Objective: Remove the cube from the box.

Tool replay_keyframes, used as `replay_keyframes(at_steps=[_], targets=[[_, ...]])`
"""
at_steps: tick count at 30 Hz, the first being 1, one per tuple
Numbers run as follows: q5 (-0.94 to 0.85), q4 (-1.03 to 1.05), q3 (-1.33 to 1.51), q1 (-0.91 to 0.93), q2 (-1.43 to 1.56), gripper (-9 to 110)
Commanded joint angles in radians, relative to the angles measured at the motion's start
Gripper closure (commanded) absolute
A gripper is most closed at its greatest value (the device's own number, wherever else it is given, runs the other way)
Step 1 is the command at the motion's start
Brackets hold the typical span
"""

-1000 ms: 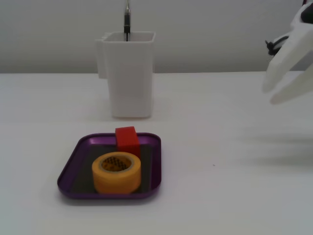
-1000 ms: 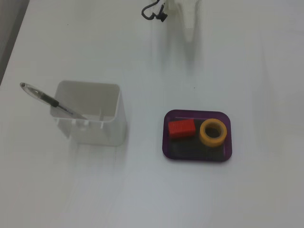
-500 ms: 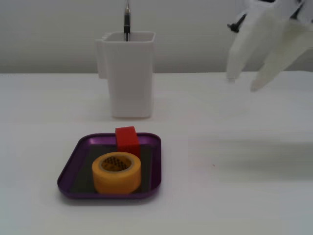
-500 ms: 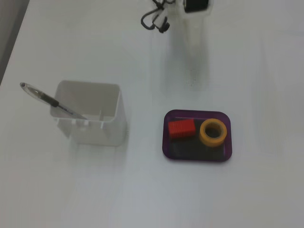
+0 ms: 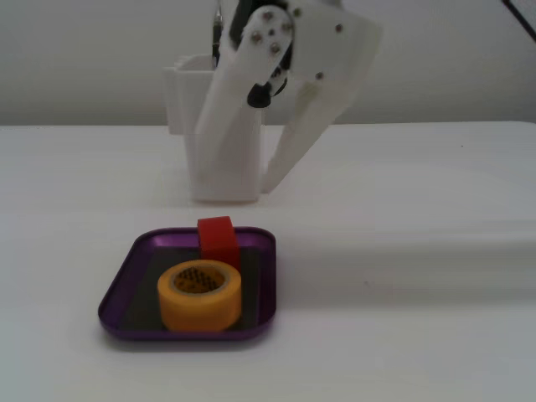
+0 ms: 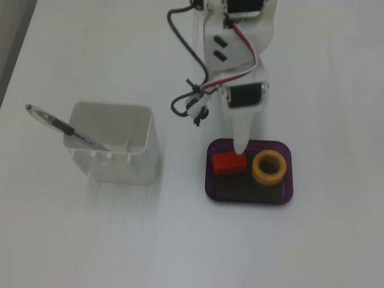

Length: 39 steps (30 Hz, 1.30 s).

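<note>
The end effector (image 5: 230, 194) hangs with its jaws partly open and empty. Half a second ago it was off to the side in a fixed view; now it has swung in above the back edge of the box (image 6: 287, 193), its tip just over the cube (image 6: 228, 162). The cube lies untouched in the box beside the tape roll (image 6: 269, 167). So the approach looks nearly done; lowering and closing remain.
</note>
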Motion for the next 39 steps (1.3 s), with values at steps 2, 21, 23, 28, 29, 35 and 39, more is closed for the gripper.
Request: replay_keyframes(at_steps=[2, 21, 23, 28, 29, 35, 39], targets=[[-0.008, 0.003, -0.164, 0.041, -0.118, 86], [-0.009, 0.031, -0.267, 0.034, -0.296, 94], [-0.008, 0.031, -0.268, 0.034, -0.296, 99], [0.002, 0.041, -0.268, 0.034, -0.282, 102], [0.002, 0.043, -0.268, 0.031, -0.279, 102], [0.005, 0.206, -0.419, 0.031, -0.161, 102], [0.006, 0.354, -0.537, 0.031, -0.04, 102]])
